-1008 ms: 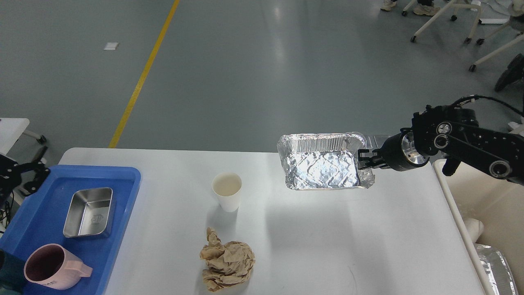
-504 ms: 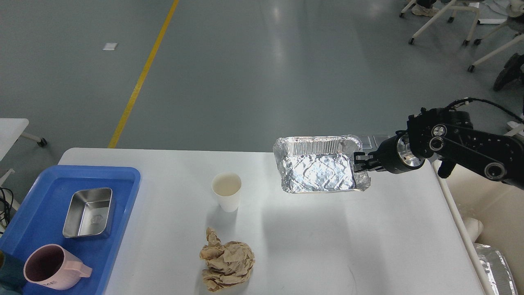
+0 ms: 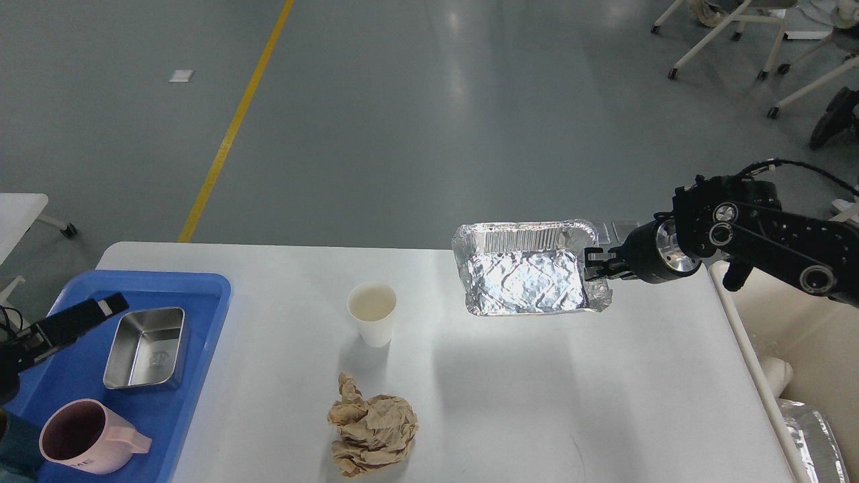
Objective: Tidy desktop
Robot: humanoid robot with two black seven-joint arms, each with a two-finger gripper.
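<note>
Since the earlier frames the foil tray has barely shifted, drifting a little left and then back, while a black arm segment has come into view at the left edge, above the blue tray.

Widest of all is the desktop point(image 3: 510, 396), a matte white rectangular tabletop with rounded corners that fills the lower view and carries everything still to be cleared. On its left end sits a blue plastic tray point(image 3: 201, 295) holding a small rectangular steel tin point(image 3: 145, 347) and a pink handled mug point(image 3: 90, 437); these reusable pieces look sorted apart on purpose. Off the right edge stands a beige plastic bin point(image 3: 812, 342), probably for throwaways.

A crinkled rectangular aluminium foil tray point(image 3: 527, 275) hangs above the far right part of the desktop, casting a shadow below it, which suggests it is lifted clear for carrying toward the bin. The right gripper point(image 3: 596, 265) is pinched on the foil tray's right rim, holding it roughly level.

Near the front lies a crumpled ball of brown paper point(image 3: 372, 436), and behind it stands a white paper cup point(image 3: 372, 313), upright and well apart from the gripper.

The left gripper point(image 3: 111, 305) hovers over the blue tray; whether its fingers are parted I cannot tell.
</note>
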